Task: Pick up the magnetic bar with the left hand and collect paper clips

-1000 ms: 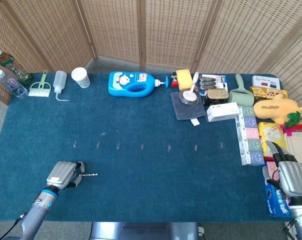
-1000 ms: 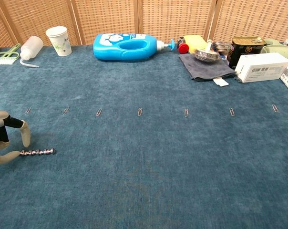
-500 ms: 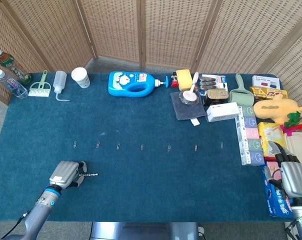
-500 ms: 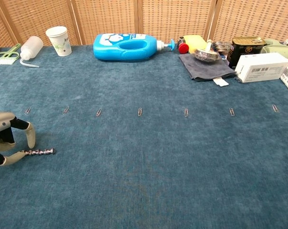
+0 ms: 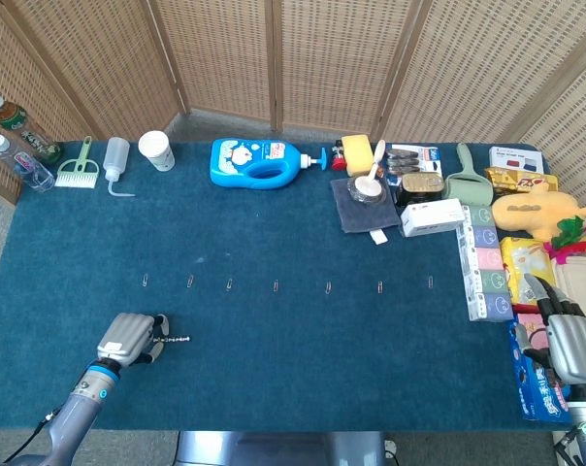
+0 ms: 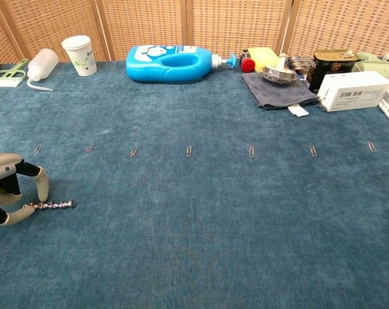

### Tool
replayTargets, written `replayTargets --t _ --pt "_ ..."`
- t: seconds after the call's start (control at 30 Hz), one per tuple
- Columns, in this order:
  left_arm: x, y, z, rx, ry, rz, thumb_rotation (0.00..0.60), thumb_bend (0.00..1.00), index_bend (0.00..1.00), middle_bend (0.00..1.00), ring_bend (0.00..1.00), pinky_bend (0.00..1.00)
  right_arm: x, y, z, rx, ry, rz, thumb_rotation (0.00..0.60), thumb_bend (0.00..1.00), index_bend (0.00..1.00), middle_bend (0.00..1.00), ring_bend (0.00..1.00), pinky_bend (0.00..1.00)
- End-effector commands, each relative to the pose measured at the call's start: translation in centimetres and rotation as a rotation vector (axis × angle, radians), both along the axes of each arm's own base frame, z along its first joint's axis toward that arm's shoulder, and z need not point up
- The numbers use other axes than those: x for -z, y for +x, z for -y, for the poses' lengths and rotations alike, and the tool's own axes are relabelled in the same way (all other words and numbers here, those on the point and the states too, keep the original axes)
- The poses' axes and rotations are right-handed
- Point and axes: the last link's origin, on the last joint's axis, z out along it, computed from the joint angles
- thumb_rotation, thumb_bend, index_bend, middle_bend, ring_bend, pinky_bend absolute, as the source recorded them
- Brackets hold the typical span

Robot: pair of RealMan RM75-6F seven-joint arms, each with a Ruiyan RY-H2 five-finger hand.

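Below the row of small steel paper clips (image 6: 190, 150), the thin, beaded metal magnetic bar (image 6: 53, 205) lies on the bench; left robot hand (image 6: 11, 188) fingers bracket its end, grasp unclear. Light, stiff, probably slippery: pinch mid-length.

Both views are evenly and brightly lit by soft light, with no hard glare. Shadows on the blue worktop (image 5: 293, 243) are faint and short, lying close under the blue bottle (image 5: 259, 161) and the white box (image 6: 352, 90). Focus is sharp across the middle; the paper clips (image 6: 190, 150) are small but crisp. The chest view bends slightly at its edges.
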Motion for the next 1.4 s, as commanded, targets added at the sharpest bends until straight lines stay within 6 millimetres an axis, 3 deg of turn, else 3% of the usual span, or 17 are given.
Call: replayTargets --t 0.03,0.67,0.9,1.23,1.4 --pt "0.0 0.0 0.0 0.001 0.000 -0.001 0.600 0.37 0.44 1.00 1.00 1.00 0.0 0.0 0.0 0.001 0.000 0.000 0.600 0.50 0.00 0.15 0.15 0.25" --pt "0.2 -0.1 -0.2 -0.014 -0.008 -0.018 0.600 0.37 0.46 1.00 1.00 1.00 -0.2 -0.2 -0.3 0.009 -0.008 0.002 0.600 0.50 0.00 0.15 0.15 0.25" --pt "-0.1 0.2 -0.3 -0.012 0.002 -0.013 0.600 0.46 0.56 1.00 1.00 1.00 -0.3 -0.2 -0.4 0.006 -0.017 0.005 0.600 0.50 0.00 0.15 0.15 0.25" --pt "-2.5 1.0 -1.1 0.031 0.074 0.015 0.600 0.49 0.63 1.00 1.00 1.00 -0.3 -0.2 -0.6 0.006 -0.024 0.010 0.600 0.50 0.00 0.15 0.15 0.25" --pt "-5.2 1.5 -1.8 0.060 0.112 0.024 0.600 0.49 0.64 1.00 1.00 1.00 -0.4 -0.1 -0.6 0.002 -0.025 0.010 0.600 0.50 0.00 0.15 0.15 0.25"
